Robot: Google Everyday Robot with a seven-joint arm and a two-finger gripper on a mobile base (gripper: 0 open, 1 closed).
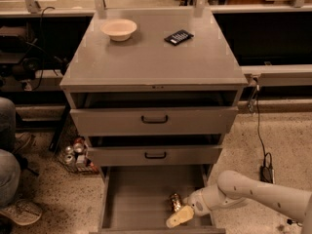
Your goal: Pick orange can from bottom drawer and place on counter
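The orange can (175,200) lies on its side on the floor of the open bottom drawer (141,199), right of its middle. My gripper (174,212) reaches in from the right on a white arm (253,194), low in the drawer and right against the can. It looks open: one cream finger (179,217) lies just in front of the can, and the other is hidden. The can rests on the drawer floor. The counter (151,57) is the grey top of the cabinet.
A cream bowl (119,29) and a black remote-like object (179,37) lie on the counter. The two upper drawers (155,119) are slightly open. Several red-and-silver cans (75,152) sit on the floor to the left, near a person's legs (12,179). Cables lie on the floor to the right.
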